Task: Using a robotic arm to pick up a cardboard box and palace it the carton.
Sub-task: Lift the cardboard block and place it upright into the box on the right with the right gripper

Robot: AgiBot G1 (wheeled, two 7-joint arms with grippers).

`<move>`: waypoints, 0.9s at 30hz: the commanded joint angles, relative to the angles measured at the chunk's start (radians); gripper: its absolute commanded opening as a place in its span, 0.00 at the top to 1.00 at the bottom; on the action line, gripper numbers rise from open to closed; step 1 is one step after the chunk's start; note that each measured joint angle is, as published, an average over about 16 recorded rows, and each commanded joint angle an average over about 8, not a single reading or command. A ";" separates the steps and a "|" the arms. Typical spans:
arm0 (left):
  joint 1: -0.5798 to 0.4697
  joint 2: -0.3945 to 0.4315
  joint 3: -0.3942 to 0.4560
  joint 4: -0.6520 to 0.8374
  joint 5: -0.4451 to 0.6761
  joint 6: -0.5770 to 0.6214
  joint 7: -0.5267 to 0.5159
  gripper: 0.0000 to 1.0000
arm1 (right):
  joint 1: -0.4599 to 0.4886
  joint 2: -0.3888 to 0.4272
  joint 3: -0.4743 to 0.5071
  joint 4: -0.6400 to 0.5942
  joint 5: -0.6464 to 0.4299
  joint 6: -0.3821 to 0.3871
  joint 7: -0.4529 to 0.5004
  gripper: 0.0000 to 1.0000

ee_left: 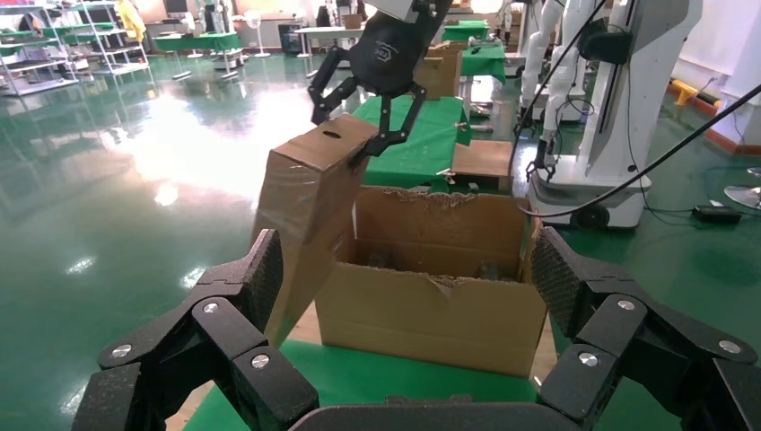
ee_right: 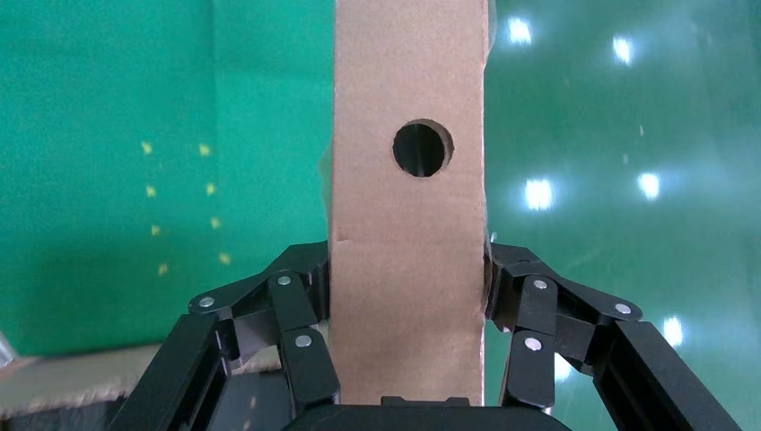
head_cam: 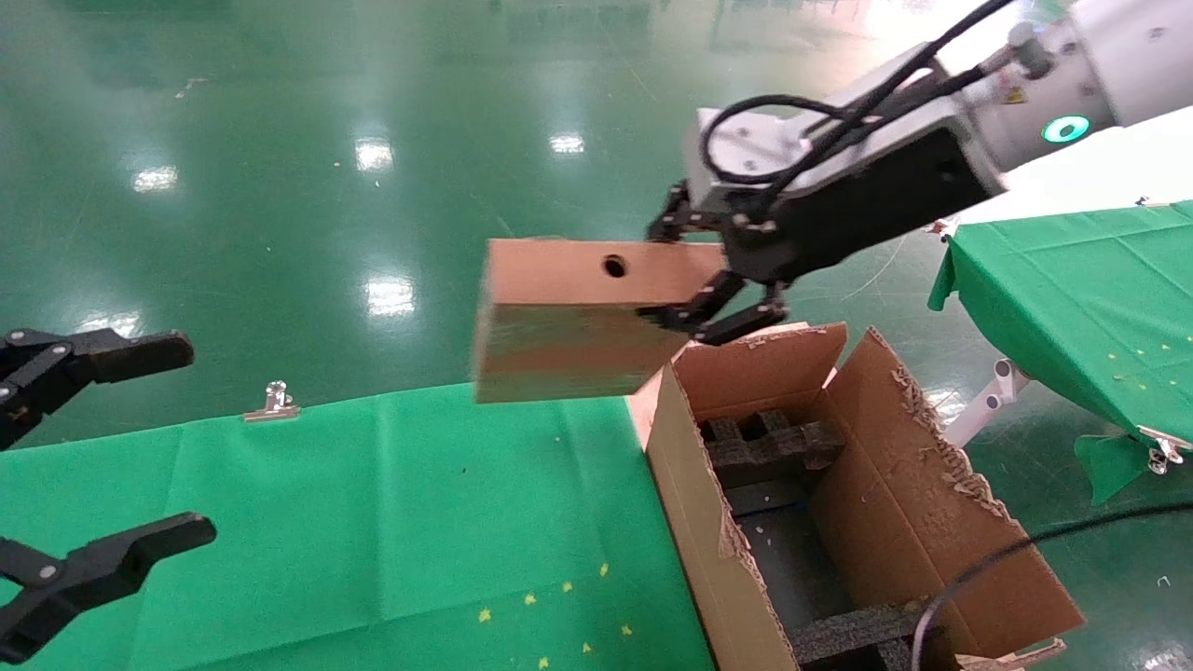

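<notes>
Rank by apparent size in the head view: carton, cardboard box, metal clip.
1. carton
2. cardboard box, held aloft by the right gripper; nearer the camera, so it looks inflated
3. metal clip, clearly smallest

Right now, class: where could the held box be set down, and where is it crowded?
Free: the green cloth between the metal clip, the left gripper and the carton. Crowded: the carton's inside, with black foam inserts. The right gripper holds the cardboard box above the carton's edge.

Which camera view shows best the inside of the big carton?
The head view: it looks down into the carton and shows the black foam inserts. The left wrist view shows mainly its outer wall. The right wrist view shows the cardboard box in the right gripper.
</notes>
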 commanded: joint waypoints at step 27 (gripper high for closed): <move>0.000 0.000 0.000 0.000 0.000 0.000 0.000 0.00 | 0.189 0.480 -0.310 0.153 -0.038 0.012 0.131 1.00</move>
